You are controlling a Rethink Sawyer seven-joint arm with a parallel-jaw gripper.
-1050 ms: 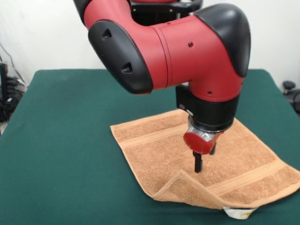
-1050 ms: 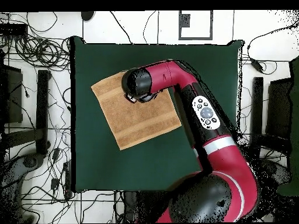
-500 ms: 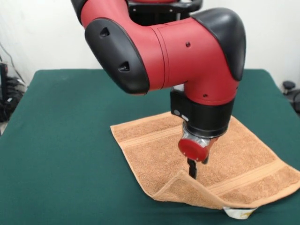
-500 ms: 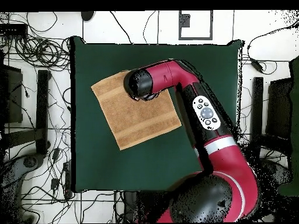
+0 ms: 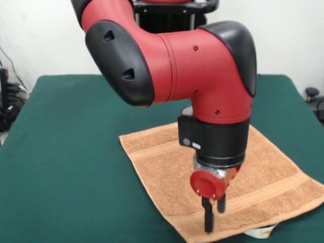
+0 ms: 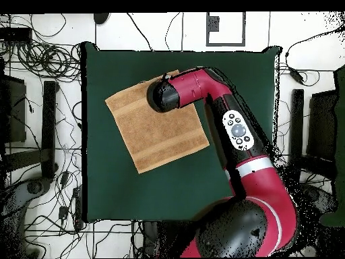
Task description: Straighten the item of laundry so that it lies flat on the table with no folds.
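Where towel [image 5: 167,174] lies flat, hand [image 5: 212,215]

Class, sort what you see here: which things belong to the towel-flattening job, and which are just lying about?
Part of the job:
- orange-tan terry hand towel
- dark green felt-covered table
- black end effector on the red arm

Just lying about:
- tangled black cables on the floor
- white label peeking from the towel's near edge

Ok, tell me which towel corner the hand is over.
The hand is over the front corner of the towel, the one with the white label beside it.
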